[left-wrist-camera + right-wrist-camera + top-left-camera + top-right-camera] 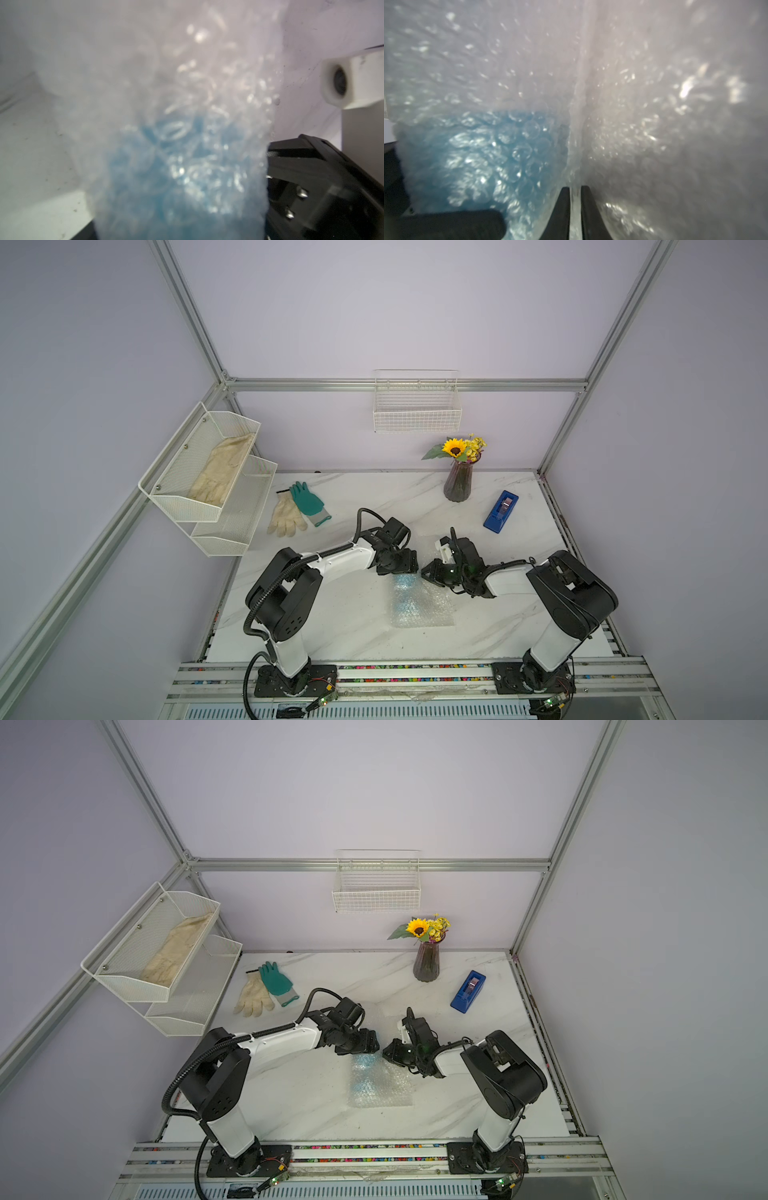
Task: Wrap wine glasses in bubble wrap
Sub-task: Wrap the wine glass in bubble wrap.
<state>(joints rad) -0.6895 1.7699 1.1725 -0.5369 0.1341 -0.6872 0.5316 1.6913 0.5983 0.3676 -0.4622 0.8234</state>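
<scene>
R tool [575, 189] pinches bubble wrap [654, 104] edge, nxt to wrapped blue goblet [477, 155].

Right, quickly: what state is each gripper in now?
Left gripper: at the wrapped light-blue plastic goblet; open, closing.
Right gripper: closed on the clear bubbled plastic sheet.

- goblet [477, 155]: only a blue blur behind the bubble wrap [654, 104]; stem and foot not made out.
- left gripper [405, 568]: fingertips hidden beneath its own body in both top views.
- right gripper [575, 189]: fingers [564, 207] cut off by the picture's edge.
</scene>
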